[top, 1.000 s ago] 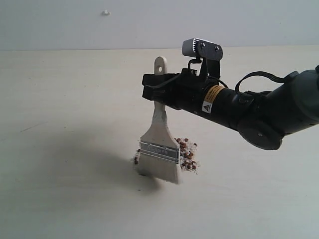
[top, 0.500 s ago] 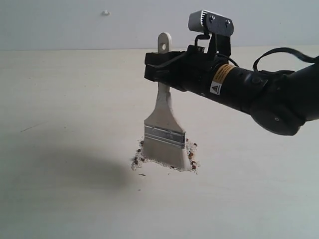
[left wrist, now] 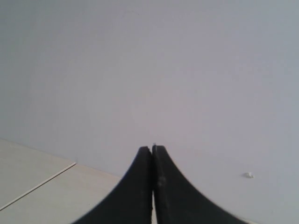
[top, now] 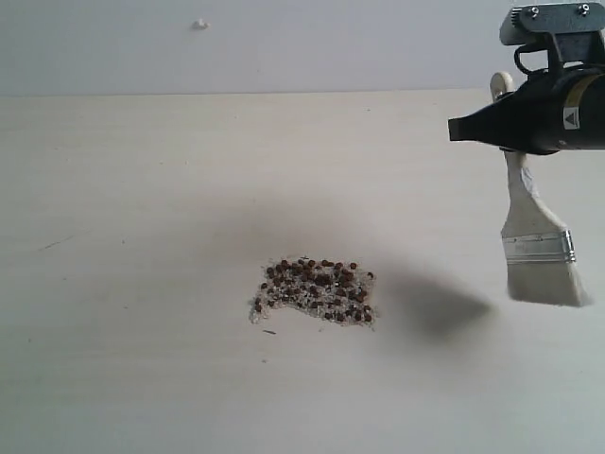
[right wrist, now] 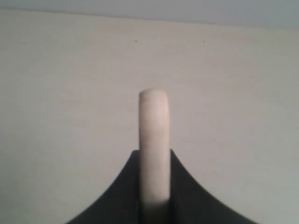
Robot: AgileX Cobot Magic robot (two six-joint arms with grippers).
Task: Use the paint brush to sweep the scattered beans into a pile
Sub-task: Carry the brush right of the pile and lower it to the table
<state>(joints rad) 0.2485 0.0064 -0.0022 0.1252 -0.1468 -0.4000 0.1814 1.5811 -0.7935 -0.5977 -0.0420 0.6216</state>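
Currently I hold the right gripper [top: 470, 129] clamped on the paint brush [top: 539, 253], hanging right of the beans [top: 317, 288] to spare the pile; the left gripper [left wrist: 152, 155] is closed, empty

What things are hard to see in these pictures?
Exterior view: right arm cut off by the frame edge; the beans too small to count.
Right wrist view: right fingers hide the paint brush bristles.
Left wrist view: only shut left fingers, wall and a corner of the table top show.

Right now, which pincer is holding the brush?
The right pincer: its jaws clamp the wooden handle of the paint brush. The left pincer is shut on nothing.
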